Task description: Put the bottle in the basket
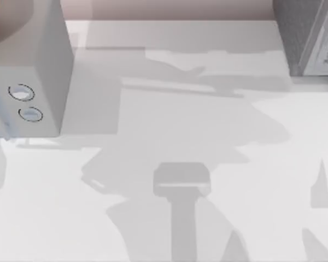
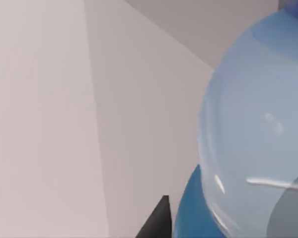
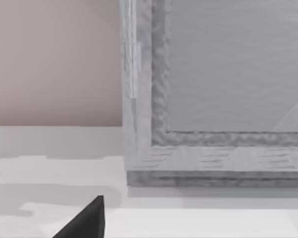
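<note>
Top view: white surface (image 1: 169,136) covered in grey shadows. In the upper left of the frame sits a pale grey block (image 1: 38,65) with two ringed circles on its near face, and we can't tell what it is. In the upper right corner is a grey box (image 1: 300,38) with a rough textured wall and a lighter panel on its right side

Left wrist view: the bottle (image 2: 258,129) is very close to the lens, taking the right part of the frame. We see the pale clear blue rounded shoulder, a deeper blue part below it at the bottom centre, and a sliver of dark blue at the upper right corner. A dark tip of the left hand (image 2: 156,223) pokes in at the bottom edge, just beside the deep blue part of the bottle. We can't tell whether they touch, how far open that hand is, or whether it has hold of the bottle. Behind them are plain pale planes

Right wrist view: a dark tip of the right hand (image 3: 87,220) is at the bottom left, over the white surface. The grey box stands on the surface ahead of it, in the right and upper part of the frame, a raised rough border framing its flat face. The tip is apart from the box. We can't tell that hand's opening; nothing seen in it
</note>
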Controlling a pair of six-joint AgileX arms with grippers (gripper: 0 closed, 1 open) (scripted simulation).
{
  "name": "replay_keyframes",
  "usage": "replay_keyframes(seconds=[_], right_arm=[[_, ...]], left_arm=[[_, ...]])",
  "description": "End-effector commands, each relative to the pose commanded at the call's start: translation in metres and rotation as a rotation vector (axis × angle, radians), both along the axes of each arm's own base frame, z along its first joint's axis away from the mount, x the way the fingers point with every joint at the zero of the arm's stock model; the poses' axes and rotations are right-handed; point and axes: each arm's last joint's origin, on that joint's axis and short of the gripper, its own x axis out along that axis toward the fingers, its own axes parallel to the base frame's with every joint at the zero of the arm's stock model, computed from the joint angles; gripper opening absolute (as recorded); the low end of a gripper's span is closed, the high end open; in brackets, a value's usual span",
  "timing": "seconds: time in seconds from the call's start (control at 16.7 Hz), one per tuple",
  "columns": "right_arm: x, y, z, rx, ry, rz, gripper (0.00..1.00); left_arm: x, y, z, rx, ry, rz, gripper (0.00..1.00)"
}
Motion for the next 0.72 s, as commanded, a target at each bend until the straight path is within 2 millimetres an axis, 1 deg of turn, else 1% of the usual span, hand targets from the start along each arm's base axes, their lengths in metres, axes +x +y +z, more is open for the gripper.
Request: replay_keyframes(seconds=[0.36, 0.42, 0.72], right_arm=[[0.0, 0.0, 0.0, 0.0, 0.0, 0.0, 1.0], [0.0, 0.0, 0.0, 0.0, 0.0, 0.0, 1.0], [0.0, 0.0, 0.0, 0.0, 0.0, 0.0, 1.0]], left_arm=[[0.0, 0.0, 0.0, 0.0, 0.0, 0.0, 0.98], [0.0, 0.0, 0.0, 0.0, 0.0, 0.0, 1.0], [0.0, 0.0, 0.0, 0.0, 0.0, 0.0, 1.0]])
